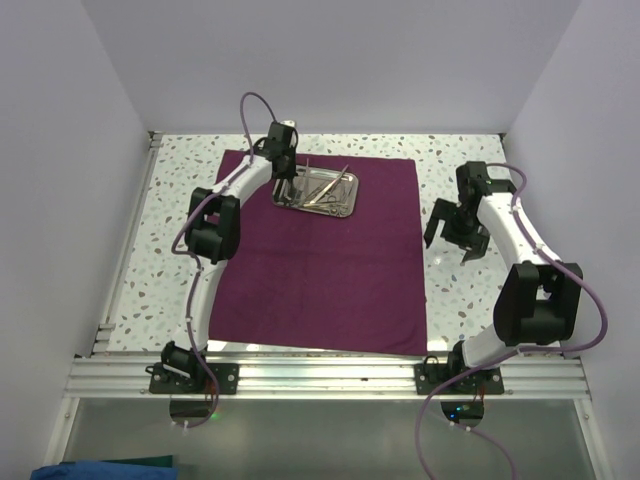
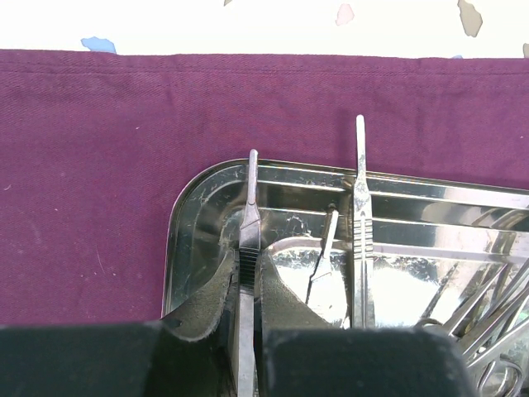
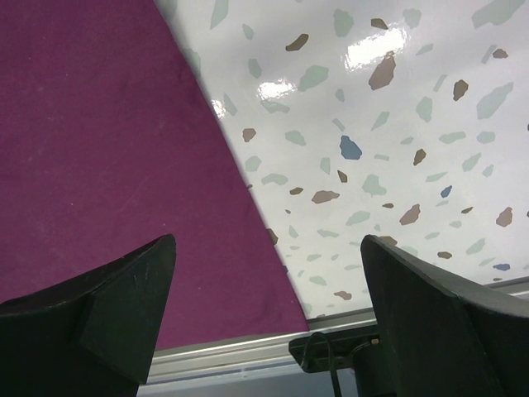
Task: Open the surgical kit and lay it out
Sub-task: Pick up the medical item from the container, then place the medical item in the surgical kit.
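Two arms, three views. In the top view the cloth wrap lies spread flat across the middle of the bench. The steel tray sits on it at upper centre of the frame, near the cloth's far edge.

The left tool reaches into the tray's left end. In the left wrist view its pads are together on a thin silver instrument, whose tip reaches the tray's rounded rim at centre frame. Just right of it lies a second straight handle. At lower right is a crowded bundle that includes ring-handled scissors.

The right tool hangs with its jaws wide apart, holding nothing. It is over the bench just beyond the cloth's right edge, at the right of the frame.

Risks, as I judge them:
- (a) How much of the instrument lies behind the pads is hidden, so an off-balance grip may let it pivot or slip when I lift.
- (b) If the tip catches on the rim, the tray may slide and rumple the cloth beneath it.
- (c) The neighbouring handle is close, and a tilted lift could snag it or knock it out of the tray.
- (d) Polished steel between narrow pads offers little friction, so a quick move may drop the piece.
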